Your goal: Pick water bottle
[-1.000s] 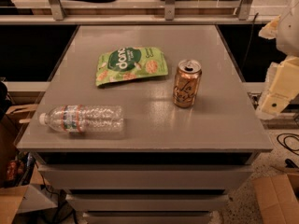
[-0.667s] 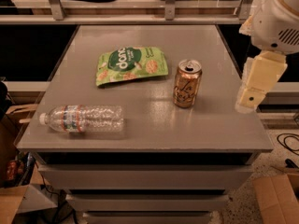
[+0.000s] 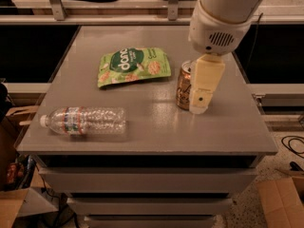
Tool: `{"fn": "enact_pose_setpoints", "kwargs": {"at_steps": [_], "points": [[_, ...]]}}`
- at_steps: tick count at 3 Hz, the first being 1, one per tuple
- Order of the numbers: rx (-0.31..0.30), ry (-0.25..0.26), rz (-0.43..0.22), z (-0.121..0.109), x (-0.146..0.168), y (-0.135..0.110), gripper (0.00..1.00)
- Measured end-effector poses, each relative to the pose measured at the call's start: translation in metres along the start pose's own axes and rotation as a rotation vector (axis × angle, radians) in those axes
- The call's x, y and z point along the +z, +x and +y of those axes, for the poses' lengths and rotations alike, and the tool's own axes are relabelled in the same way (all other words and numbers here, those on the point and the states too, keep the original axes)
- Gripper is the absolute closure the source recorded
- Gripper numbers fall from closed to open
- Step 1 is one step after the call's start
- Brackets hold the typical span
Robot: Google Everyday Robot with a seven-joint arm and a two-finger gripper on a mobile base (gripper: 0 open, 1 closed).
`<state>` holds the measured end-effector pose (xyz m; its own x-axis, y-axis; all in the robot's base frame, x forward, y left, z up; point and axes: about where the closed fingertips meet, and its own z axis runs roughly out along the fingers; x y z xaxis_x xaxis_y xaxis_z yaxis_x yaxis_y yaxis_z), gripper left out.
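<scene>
The robot's cream gripper [image 3: 198,106] is hanging tip-down over the right half of the grey table [image 3: 228,132], below the arm's rounded white wrist housing [image 3: 216,27], which is reaching in from the upper right. Seen side-on, the gripper is showing as a single slab, so how wide it is standing cannot be told, and it is holding nothing that can be seen. It is overlapping the right side of an upright orange-gold can [image 3: 184,85], which is standing just beside it; whether the two are touching cannot be told. Left of the can and farther back, a green snack bag [image 3: 133,66] is lying flat on the table. The bottle [image 3: 85,121], the thing to be picked, is lying on its side near the table's front left corner, its white cap pointing left and its coloured label band sitting close to the neck. It is lying well apart from the gripper, to the gripper's left and a little nearer the front edge, with bare tabletop between them. Cardboard boxes [image 3: 280,198] are sitting on the floor at both lower corners, and a black cable [image 3: 290,144] is trailing on the floor at right.
</scene>
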<state>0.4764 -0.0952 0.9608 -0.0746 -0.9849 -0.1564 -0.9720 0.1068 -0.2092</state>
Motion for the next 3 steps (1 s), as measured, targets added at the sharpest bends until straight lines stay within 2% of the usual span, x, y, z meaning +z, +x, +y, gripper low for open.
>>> {"fn": "enact_pose_setpoints", "kwargs": {"at_steps": [1, 2, 3], "points": [[-0.094, -0.015, -0.031, 0.0, 0.007, -0.047, 0.0], [-0.185, -0.05, -0.067, 0.008, 0.018, -0.091, 0.0], [-0.237, -0.103, -0.095, 0.024, 0.034, -0.125, 0.0]]}}
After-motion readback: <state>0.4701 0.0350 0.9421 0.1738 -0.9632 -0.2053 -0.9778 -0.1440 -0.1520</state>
